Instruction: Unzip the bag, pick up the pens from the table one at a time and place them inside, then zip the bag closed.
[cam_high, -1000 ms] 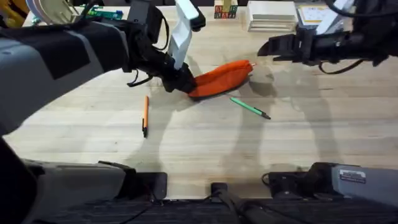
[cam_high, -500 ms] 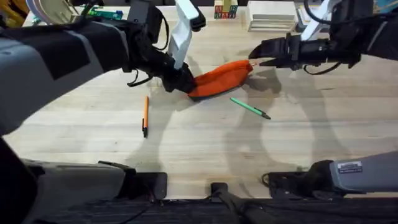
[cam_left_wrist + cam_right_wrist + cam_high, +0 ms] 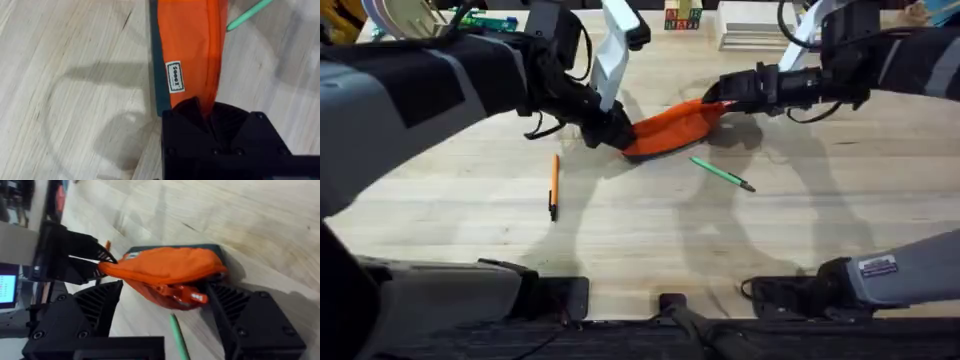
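The orange bag lies on the table, its left end slightly lifted. My left gripper is shut on that end; in the left wrist view the orange fabric runs into the clamped fingers. My right gripper is at the bag's other end, open, with the orange pull tab and the bag's tip between its fingers. The orange pen lies to the front left of the bag. In front of the bag's right end lies the green pen, clear of both grippers.
Coloured blocks, a stack of white boxes and green items stand along the table's far edge. Bare wood stretches from the pens to the near edge.
My right gripper has travelled left to the bag's right end and now straddles the pull tab. The left gripper, bag and pens have not moved.
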